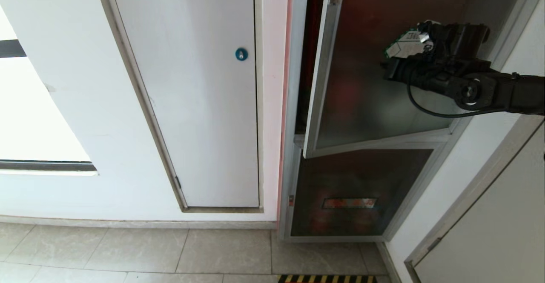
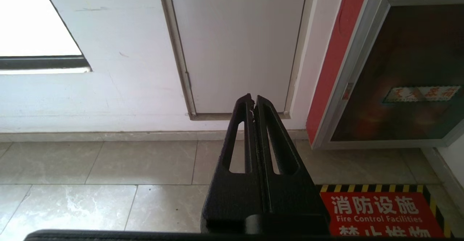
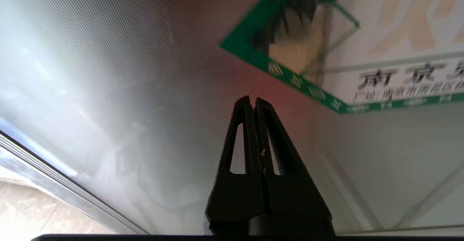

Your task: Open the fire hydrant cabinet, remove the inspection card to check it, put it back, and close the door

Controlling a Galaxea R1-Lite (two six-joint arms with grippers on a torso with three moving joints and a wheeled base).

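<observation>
Right gripper, fingers together, faces the door.

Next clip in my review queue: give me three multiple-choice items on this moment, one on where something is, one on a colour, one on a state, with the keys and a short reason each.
1. Where is the right gripper?
A. in front of the door's glass, near the green-bordered sticker
B. at the white door's lock
C. down by the floor tiles

2. What colour is the round lock on the white door?
A. red
B. blue
C. yellow

3. How does the door of the fire hydrant cabinet stand?
A. fully shut
B. taken off
C. partly open

Answers:
1 A: the right wrist view shows the shut fingers before the frosted glass, with the sticker close by.
2 B: it shows blue in the head view.
3 C: its free edge stands out from the frame, with a dark red gap behind.
</observation>
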